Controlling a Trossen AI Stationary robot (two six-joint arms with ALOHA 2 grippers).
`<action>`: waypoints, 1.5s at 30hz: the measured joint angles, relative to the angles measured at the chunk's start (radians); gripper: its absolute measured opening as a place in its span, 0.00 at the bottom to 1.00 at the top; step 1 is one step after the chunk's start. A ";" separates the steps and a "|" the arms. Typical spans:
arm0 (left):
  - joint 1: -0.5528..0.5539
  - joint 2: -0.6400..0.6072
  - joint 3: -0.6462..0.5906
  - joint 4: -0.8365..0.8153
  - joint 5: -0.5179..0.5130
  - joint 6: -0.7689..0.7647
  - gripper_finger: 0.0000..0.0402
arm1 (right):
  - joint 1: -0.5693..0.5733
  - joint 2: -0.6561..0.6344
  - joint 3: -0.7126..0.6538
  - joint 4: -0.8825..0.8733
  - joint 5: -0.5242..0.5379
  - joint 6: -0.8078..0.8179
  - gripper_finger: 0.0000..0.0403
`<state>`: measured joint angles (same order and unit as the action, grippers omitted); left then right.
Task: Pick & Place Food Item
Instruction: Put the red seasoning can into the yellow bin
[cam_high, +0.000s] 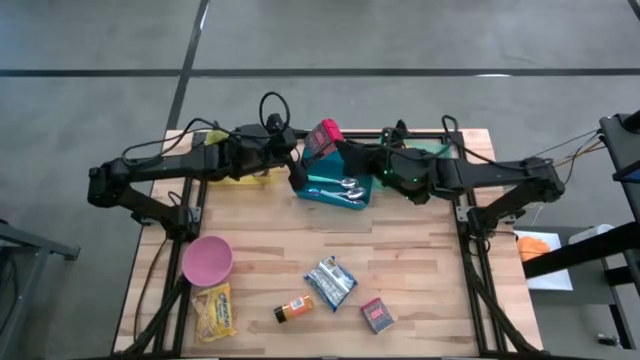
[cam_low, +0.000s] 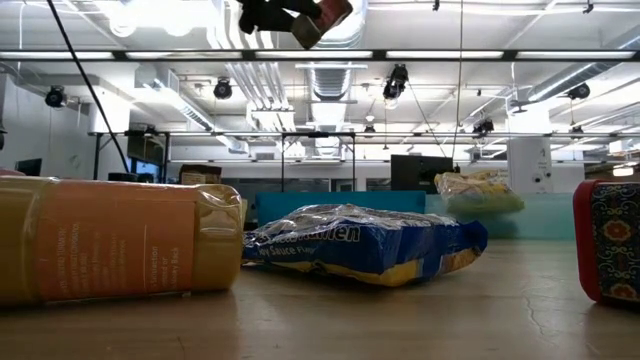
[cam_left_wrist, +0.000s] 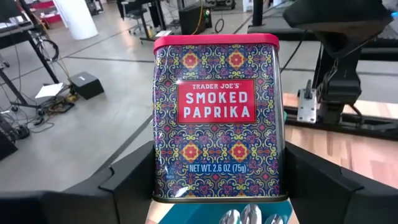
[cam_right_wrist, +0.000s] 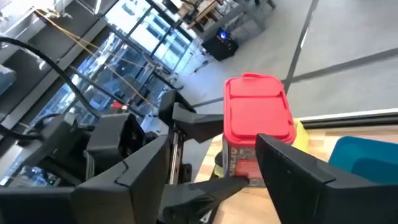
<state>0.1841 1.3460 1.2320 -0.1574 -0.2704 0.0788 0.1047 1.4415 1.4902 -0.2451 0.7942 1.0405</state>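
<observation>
A smoked paprika tin (cam_left_wrist: 216, 115), patterned with a red lid, is in the air over the teal tray (cam_high: 322, 192), which holds spoons. My left gripper (cam_high: 305, 160) reaches in from the table's left and is shut on the tin. My right gripper (cam_right_wrist: 214, 171) comes level from the table's right, open, close beside the tin (cam_right_wrist: 258, 115). In the right wrist view one of its fingers (cam_right_wrist: 298, 171) stands in front of the tin's lower part. The low view shows the tin (cam_low: 322, 18) high above the table. My left gripper pinches the tin's two narrow sides near its bottom (cam_left_wrist: 163, 180) between its two fingers (cam_left_wrist: 127, 180), which come level from the table's left. The tin is tilted, lid leaning toward my right gripper, lifted clear above the teal tray. My right gripper: I cannot tell whether it touches the tin.
Near the front edge lie a pink bowl (cam_high: 207, 260), a yellow snack bag (cam_high: 215, 312), an orange bottle (cam_high: 293, 310), a blue-white packet (cam_high: 330, 282) and a small red tin (cam_high: 377, 315). A yellow thing (cam_high: 240, 176) lies under the left arm. The table's middle (cam_high: 400, 250) is bare wood.
</observation>
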 joint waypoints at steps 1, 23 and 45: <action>0.000 0.000 0.000 -0.002 0.000 0.000 0.74 | 0.000 0.003 0.000 0.001 -0.002 0.000 0.56; -0.002 -0.001 0.000 -0.001 0.013 0.011 0.74 | -0.041 0.008 -0.018 -0.018 -0.143 -0.090 0.45; -0.002 -0.002 0.000 -0.011 0.008 0.034 0.74 | -0.055 0.008 -0.021 -0.167 -0.076 0.114 0.90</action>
<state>0.1818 1.3437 1.2320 -0.1684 -0.2620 0.1124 0.0495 1.4490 1.4693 -0.4118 0.7180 1.1545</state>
